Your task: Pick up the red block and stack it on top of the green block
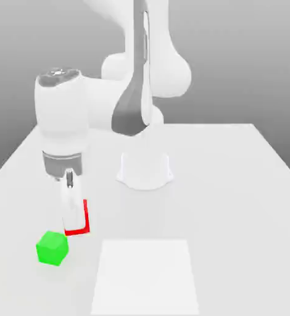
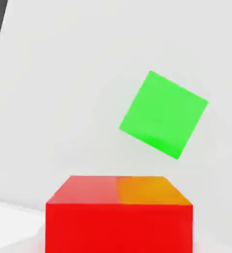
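Between my fingers: my two-finger gripper [image 1: 70,213] is clamped narrow on the small matte bright-red cube [image 1: 79,219], which hangs off the table with me.
Grip: the fingers point straight down; the red block's face and edges show past the pale near finger [image 1: 68,207] in the exterior view, and it sits close below my hand camera.
Next out: the small matte bright-green cube [image 1: 52,248] rests on the white tabletop [image 1: 234,185], just beside the red block and lower, toward the exterior view's left.
Alignment: from my hand camera the green block [image 2: 163,114] lies off to one side of the red block [image 2: 119,217] and turned relative to it, so I judge I am not yet over it.
Done: the pick-up.
Left: centring above the green block, lowering, letting go.
Farther out: a flat white square patch [image 1: 146,276] lies on the table, well apart from both cubes.
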Tool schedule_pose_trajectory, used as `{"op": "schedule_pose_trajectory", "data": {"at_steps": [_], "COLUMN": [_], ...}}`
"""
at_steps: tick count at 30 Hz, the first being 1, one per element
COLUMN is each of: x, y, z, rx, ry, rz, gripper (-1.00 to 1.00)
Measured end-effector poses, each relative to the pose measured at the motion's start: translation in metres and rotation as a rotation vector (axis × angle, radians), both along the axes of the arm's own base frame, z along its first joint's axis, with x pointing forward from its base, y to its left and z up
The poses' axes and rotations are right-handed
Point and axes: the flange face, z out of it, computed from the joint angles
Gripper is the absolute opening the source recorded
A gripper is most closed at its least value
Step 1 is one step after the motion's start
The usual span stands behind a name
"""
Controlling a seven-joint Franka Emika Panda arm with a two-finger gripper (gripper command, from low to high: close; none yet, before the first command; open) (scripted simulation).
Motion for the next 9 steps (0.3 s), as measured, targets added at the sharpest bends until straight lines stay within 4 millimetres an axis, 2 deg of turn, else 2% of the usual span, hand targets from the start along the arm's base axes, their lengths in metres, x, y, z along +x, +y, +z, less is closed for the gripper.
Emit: {"op": "schedule_pose_trajectory", "data": {"at_steps": [2, 5, 6, 9], "x": [-0.007, 0.000, -0.001, -0.001], "y": [-0.018, -0.007, -0.006, -0.006], "z": [-0.013, -0.038, -0.047, -0.047], "rx": [-0.001, 0.000, 0.001, 0.001], "ry": [-0.001, -0.001, -0.001, -0.001], "rz": [-0.081, -0.061, -0.060, -0.060], "gripper": [-1.00, -1.00, 1.00, 1.00]}}
